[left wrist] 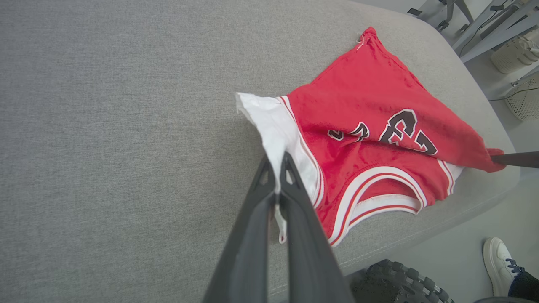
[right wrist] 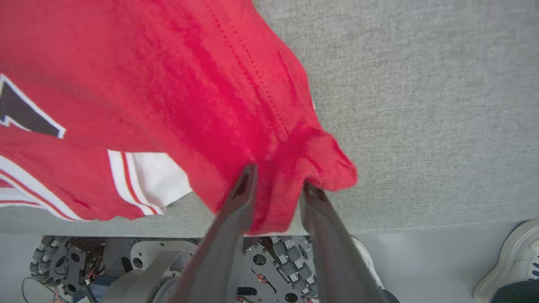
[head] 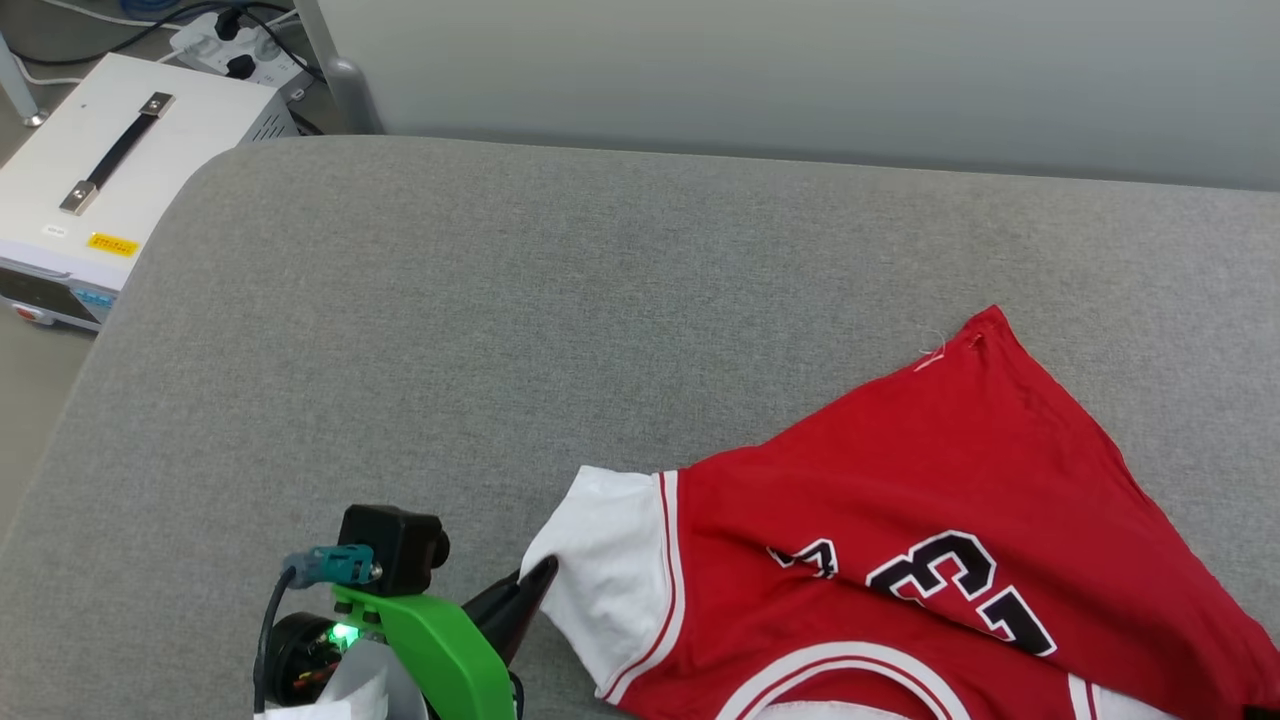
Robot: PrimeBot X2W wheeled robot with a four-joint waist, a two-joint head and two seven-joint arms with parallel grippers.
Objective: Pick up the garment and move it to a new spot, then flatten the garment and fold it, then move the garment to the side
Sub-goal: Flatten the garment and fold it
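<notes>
My left gripper was fully closed, clamping the edge of the white sleeve of the garment. My right gripper stood partly open, its fingers apart with the bunched red hem between them (cloth touching both fingers). The garment lay crumpled on the grey cushion, near its front edge, number facing up

I get bright, even, diffuse light in all three views, with only soft, faint shadows. My right wrist view looks blurred on the garment at upper left, perhaps from closeness. Wide-angle bending shows at both wrist views' edges.
</notes>
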